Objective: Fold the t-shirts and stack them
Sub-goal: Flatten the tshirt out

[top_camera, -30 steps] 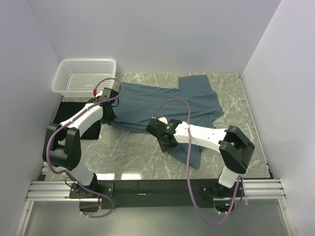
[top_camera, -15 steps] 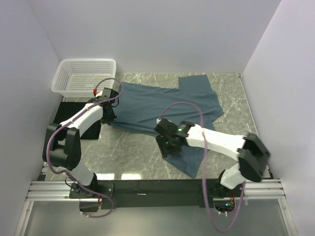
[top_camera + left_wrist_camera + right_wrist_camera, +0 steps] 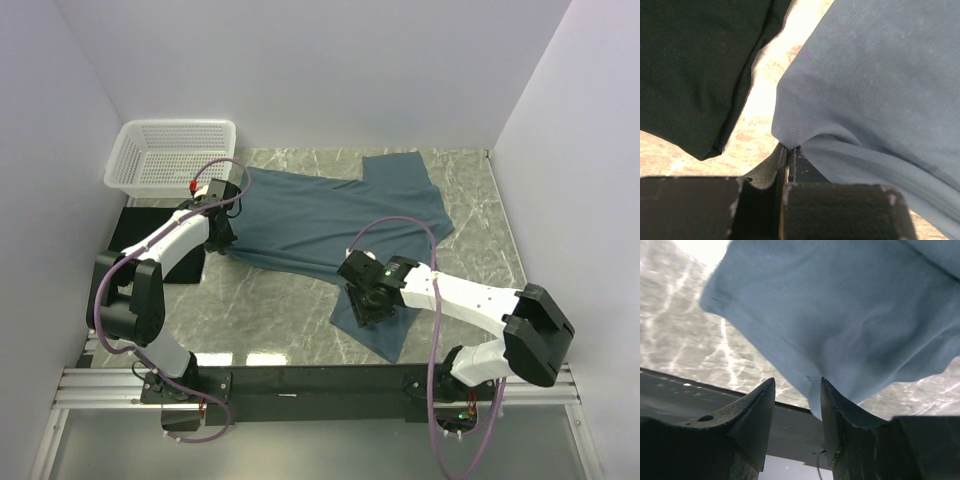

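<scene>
The slate-blue t-shirt (image 3: 330, 215) lies spread across the marble table, with one flap reaching down to the near edge. My left gripper (image 3: 222, 243) is at the shirt's left corner; in the left wrist view it (image 3: 790, 148) is shut on a pinch of the shirt's stitched hem (image 3: 790, 127). The black t-shirt (image 3: 140, 235) lies folded at the far left, partly under the left arm, and shows as a dark slab (image 3: 690, 75). My right gripper (image 3: 372, 314) hovers over the near flap, and it (image 3: 797, 386) stands open with the blue cloth (image 3: 840, 315) lying beyond its tips.
A white lattice basket (image 3: 172, 155) stands at the back left corner. The table's black front rail (image 3: 320, 378) runs just past the shirt's near flap and shows below the right fingers (image 3: 785, 425). White walls close in the left, back and right sides.
My right gripper has opened and let go of the blue shirt, then moved right and toward the near edge. The flap now lies flat there. The left arm has not moved.
</scene>
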